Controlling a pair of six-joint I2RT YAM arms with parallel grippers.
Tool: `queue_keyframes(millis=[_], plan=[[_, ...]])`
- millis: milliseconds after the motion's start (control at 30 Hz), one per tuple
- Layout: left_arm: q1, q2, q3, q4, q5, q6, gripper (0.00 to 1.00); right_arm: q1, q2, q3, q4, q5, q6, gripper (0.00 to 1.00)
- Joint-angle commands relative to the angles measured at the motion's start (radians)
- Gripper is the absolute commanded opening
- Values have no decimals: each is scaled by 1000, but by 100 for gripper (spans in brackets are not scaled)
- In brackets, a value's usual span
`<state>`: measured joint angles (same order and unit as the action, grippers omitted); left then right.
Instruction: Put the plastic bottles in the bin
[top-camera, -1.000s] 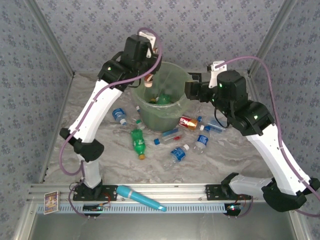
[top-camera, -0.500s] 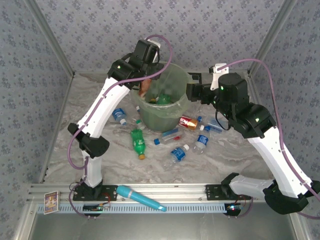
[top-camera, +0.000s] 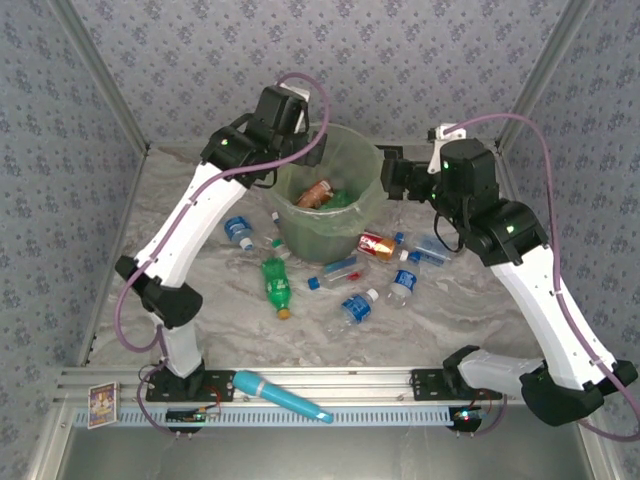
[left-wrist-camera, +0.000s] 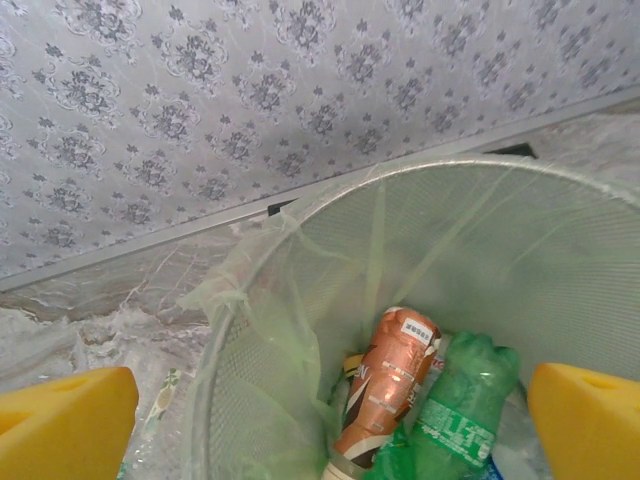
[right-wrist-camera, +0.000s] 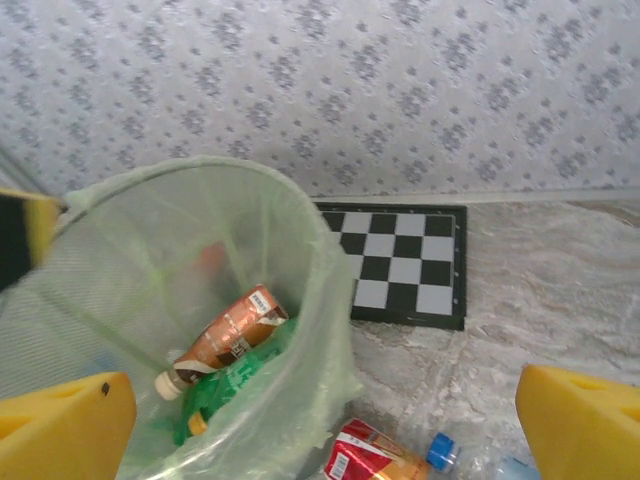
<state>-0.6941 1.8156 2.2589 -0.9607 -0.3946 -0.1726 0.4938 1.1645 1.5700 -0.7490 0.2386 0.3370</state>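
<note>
Your left tool (left-wrist-camera: 322, 428) is spread wide. Its yellow fingers (left-wrist-camera: 62, 420) sit at the lower corners of the left wrist view, with nothing pinched between them. It hangs above the bin (left-wrist-camera: 400, 178), on its left side, and looks down into the lined bucket. Inside, a brown-labelled bottle (left-wrist-camera: 390, 372) and a green bottle (left-wrist-camera: 462, 412) lie side by side, touching.

Your right tool (right-wrist-camera: 322, 428) is spread just as wide and is also empty. It hovers off the right side of the bin's rim, over the surface (top-camera: 470, 310). Beneath it, a red drink can (right-wrist-camera: 362, 462) lies on its side, just beside the foot of the bin. A checkerboard (right-wrist-camera: 400, 262) lies flat behind the bin, against the back wall.

From the top view, more bottles lie on the surface around the bin:
- A second green bottle (top-camera: 277, 284) with an orange cap lies in front of the bin.
- One clear blue-labelled bottle (top-camera: 238, 231) lies to the bin's left.
- Another clear bottle (top-camera: 356, 306) lies in front of the bin.
- A third clear bottle (top-camera: 403, 285) lies just to the right of that one.
- More clear bottles lie near the red drink can.

A teal stick (top-camera: 282, 393) rests on the rail at the near edge, between your two arm bases.
</note>
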Motion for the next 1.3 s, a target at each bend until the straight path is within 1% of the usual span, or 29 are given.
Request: queue_keyframes(millis=[0,100,200,300,367,433,600,733,767,933,1067,1133,1267], plan=[[-3,-87,-53,56,56,-65,100,-79,18,-23,-68,-62,94,100],[-1,-155,-161,109,99,-108,100,-167,32,-64,-95,-122,161,100],[-1,-225,-274,167,124,-139,100,-264,42,-128,-92,-211,217,99],[11,-285,-377,197,144,-183,100,-367,62,-197,-88,-325,282,99],[20,-323,-439,217,159,-205,100,-438,79,-242,-93,-391,353,100],[27,-358,-490,233,164,-221,100,-477,98,-275,-102,-431,399,100],[52,-426,-582,253,177,-260,100,-501,141,-333,-112,-448,500,100],[71,-469,-633,260,180,-278,100,-509,190,-369,-101,-493,568,100],[76,-479,-644,261,180,-281,100,-509,201,-408,-91,-493,582,99],[91,-519,-680,266,183,-286,100,-509,238,-486,-38,-519,692,99],[104,-539,-695,264,189,-289,100,-519,280,-546,38,-565,772,99],[107,-545,-699,263,190,-289,100,-529,307,-559,89,-586,794,99],[116,-557,-709,259,191,-289,100,-535,365,-539,107,-563,806,99]])
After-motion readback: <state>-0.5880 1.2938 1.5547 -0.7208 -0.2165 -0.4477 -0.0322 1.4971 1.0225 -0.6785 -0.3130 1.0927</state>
